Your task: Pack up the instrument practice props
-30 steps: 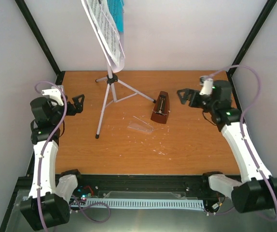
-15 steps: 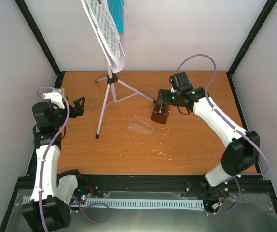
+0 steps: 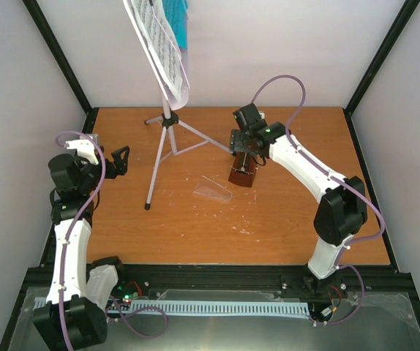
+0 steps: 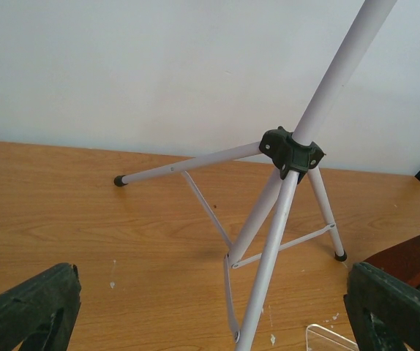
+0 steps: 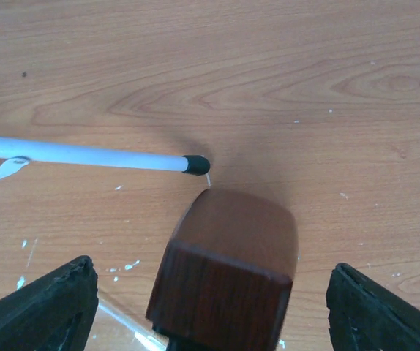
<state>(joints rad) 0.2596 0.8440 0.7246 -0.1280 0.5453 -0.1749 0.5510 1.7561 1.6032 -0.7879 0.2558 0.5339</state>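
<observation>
One glossy brown pyramid metronome [image 5: 228,270] stands on woodgrain table [image 5: 268,73].

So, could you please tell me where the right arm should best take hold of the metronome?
Probably its flat side faces near the top, coming down at a slant from above: the metronome stands upright and tapers toward the top, and the right end effector straddles it, open. Mind the stand's foot close beside it.

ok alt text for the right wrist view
Looking down on a brown metronome between two open black jaws, neither touching it. Just beyond it, a white stand leg ends in a black foot on the wooden table.
</observation>
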